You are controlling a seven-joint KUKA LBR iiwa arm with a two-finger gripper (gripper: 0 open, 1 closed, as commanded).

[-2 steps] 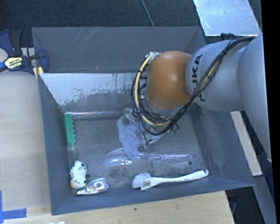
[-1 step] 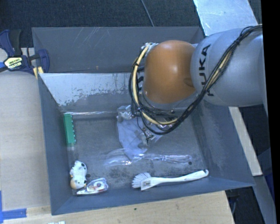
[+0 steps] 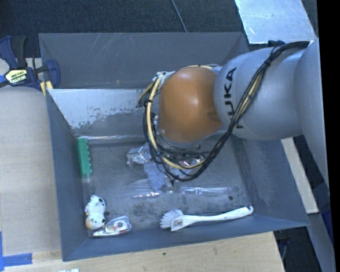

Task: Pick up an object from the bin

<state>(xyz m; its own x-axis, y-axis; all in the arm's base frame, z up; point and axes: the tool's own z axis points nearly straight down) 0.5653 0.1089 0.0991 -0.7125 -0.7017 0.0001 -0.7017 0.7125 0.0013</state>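
Clear plastic piece [image 3: 154,178] beside end effector [image 3: 171,183] (mid-bin)

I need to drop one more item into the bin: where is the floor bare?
Bare floor lies between the green stick and the clear plastic heap, and at the view's right, above the white brush. Crowded: the middle under the arm, and the view's lower left corner with the white toy.

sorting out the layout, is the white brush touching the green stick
No, the white brush lies along the near wall of the bin, well apart from the green stick by the left wall.
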